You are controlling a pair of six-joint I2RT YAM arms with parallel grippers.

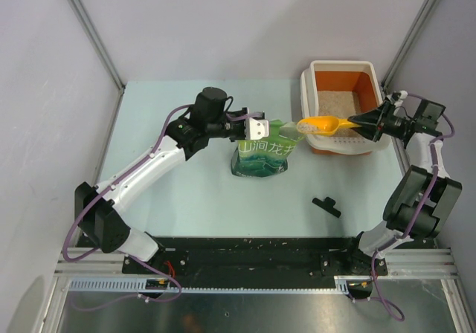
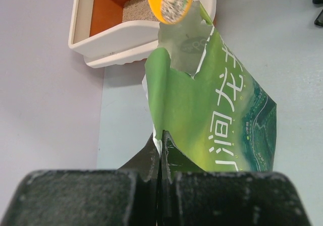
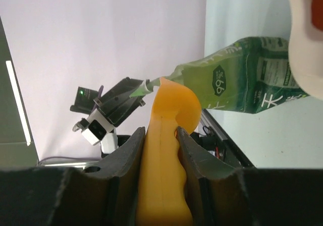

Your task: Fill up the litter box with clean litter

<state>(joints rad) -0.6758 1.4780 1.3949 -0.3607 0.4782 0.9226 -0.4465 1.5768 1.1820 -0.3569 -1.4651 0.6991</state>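
- The yellow-orange plastic scoop (image 1: 320, 125) is carrying pale sandy clean litter (image 2: 174, 0); tipping early could be spilling it on the table (image 1: 186, 199).
- The soft green printed bag (image 1: 260, 154) could be flopping if its pinched edge is slipping.
- The right gripper (image 1: 366, 123) is squeezing the scoop's handle; the left gripper (image 1: 256, 130) is pinching the bag's top tight.
- The orange plastic litter box with a white rim (image 1: 306, 88) is sitting at the far right, holding 1 thin layer of litter.
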